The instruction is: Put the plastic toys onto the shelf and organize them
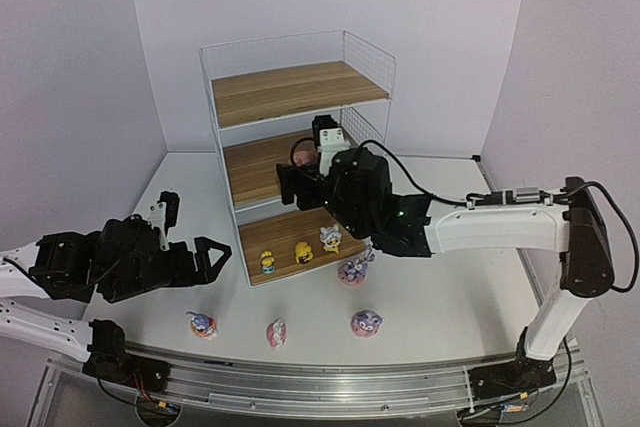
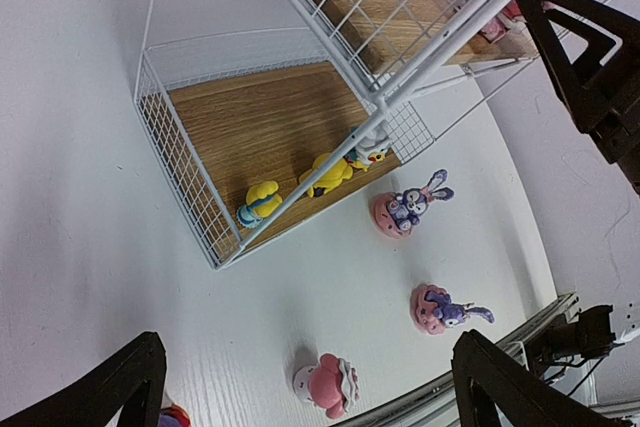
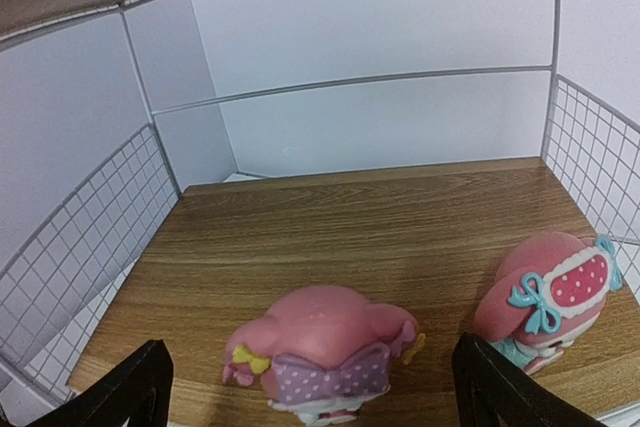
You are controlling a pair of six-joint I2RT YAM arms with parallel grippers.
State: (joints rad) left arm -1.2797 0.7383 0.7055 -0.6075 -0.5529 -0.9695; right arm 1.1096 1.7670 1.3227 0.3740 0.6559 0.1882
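Note:
The shelf [image 1: 300, 92] stands at the back centre. Three small yellow/white toys [image 1: 303, 251] stand on its bottom board. My right gripper [image 1: 300, 171] reaches into the middle tier. It is open around a pink figure with a purple bow [image 3: 325, 347] that stands on the board. A second pink figure [image 3: 552, 295] stands to its right. On the table lie three purple bunnies [image 1: 352, 270] [image 1: 366, 323] [image 1: 202, 324] and a pink-and-white figure [image 1: 276, 332]. My left gripper [image 1: 222, 259] is open and empty above the table, left of the shelf. Its view shows the pink figure [image 2: 328, 385] below it.
The shelf's wire side walls [image 3: 90, 247] close in the middle tier on both sides. The top board [image 1: 295, 89] is bare. A metal rail [image 1: 320, 372] runs along the table's near edge. The right arm [image 1: 480, 227] stretches across the table's right half.

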